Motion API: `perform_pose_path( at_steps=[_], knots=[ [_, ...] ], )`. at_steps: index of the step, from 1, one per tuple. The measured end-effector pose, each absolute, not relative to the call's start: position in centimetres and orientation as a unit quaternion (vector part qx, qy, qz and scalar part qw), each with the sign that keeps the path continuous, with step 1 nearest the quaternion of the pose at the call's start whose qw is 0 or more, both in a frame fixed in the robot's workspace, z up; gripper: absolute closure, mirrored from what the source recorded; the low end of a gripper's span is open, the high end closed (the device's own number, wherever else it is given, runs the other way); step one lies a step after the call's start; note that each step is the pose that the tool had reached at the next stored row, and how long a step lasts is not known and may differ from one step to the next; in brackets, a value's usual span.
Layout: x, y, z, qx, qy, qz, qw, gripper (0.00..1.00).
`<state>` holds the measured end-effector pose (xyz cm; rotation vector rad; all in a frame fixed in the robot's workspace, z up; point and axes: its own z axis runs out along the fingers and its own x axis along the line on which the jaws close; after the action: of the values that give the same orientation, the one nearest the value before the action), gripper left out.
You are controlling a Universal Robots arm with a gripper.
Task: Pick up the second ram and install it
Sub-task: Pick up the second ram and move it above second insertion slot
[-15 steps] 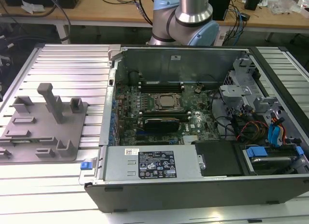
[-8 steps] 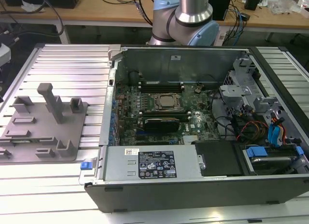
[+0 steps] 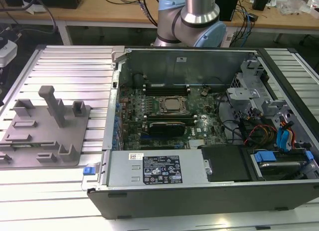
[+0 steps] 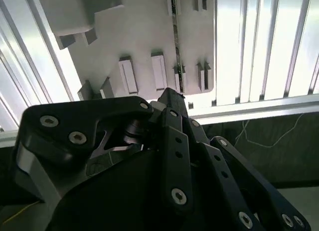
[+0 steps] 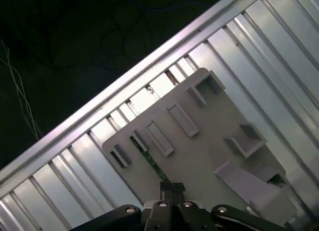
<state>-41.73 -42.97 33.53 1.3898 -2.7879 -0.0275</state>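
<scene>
The second ram [image 5: 149,159] is a thin green stick standing on its edge in a slot of the grey holder plate [image 5: 199,156]. In the second wrist view the ram [image 4: 176,47] runs along that holder plate [image 4: 134,27] as a narrow strip. My gripper [image 5: 171,188] hangs well above the plate, over one end of the stick. Its black fingertips are pressed together with nothing between them. In the second wrist view the gripper [image 4: 172,95] ends just over the strip's near end.
The holder plate [image 3: 70,136] lies on the ribbed metal table [image 3: 70,66] on the exterior view's left. Beside it, the open computer case [image 3: 199,57] shows the motherboard, the silver processor [image 3: 174,105] and a black card [image 3: 167,127].
</scene>
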Motion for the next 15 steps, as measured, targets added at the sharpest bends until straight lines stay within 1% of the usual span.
perform_pose_path(
  at_steps=[3, 15],
  knots=[
    [-41.73, -42.97, 33.52, 0.470, -0.883, -0.008, 0.013, 0.92],
    [-41.73, -42.97, 32.96, 0.640, -0.768, -0.005, 0.015, 0.92]
  ],
)
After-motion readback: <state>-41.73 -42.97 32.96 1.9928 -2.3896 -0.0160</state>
